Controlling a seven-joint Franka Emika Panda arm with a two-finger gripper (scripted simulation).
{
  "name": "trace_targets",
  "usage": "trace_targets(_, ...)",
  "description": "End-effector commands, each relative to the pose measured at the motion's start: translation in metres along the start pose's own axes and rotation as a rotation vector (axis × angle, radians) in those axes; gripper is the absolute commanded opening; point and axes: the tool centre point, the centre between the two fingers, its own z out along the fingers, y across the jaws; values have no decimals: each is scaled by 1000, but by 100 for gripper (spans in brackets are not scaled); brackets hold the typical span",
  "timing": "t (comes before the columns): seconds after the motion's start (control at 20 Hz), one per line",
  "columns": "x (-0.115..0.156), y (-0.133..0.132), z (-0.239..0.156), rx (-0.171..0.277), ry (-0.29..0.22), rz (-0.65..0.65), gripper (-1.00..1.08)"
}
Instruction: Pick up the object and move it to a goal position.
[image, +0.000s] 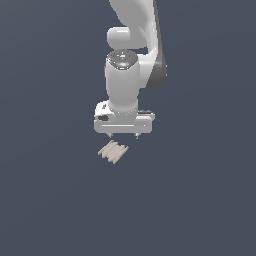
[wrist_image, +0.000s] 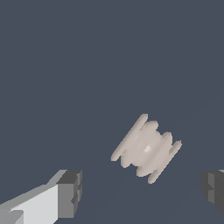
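Object (image: 113, 151), ridged and pale, lying beneath the vertical arm's downward-pointing end effector (image: 123, 135), fingers spread wide, holding nothing.

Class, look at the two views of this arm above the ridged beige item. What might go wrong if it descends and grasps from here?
1. In the wrist view the object sits off-centre between the open fingers, nearer one side, so one finger may push it aside on closing.
2. Its ridges run at an angle to the gripper, so the pads may catch ridge edges and twist it.
3. It is flat and low, so the fingertips might strike the floor.
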Motion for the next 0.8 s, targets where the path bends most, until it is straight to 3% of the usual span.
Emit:
trace_targets(0.0, 0, 0, 0, 0, 0, 0, 108)
trace_targets(0.35, 8, -10, -13, -2, 27, -8, 108)
trace_targets(0.75, 8, -8, -4, -17, 24, 13, 108)
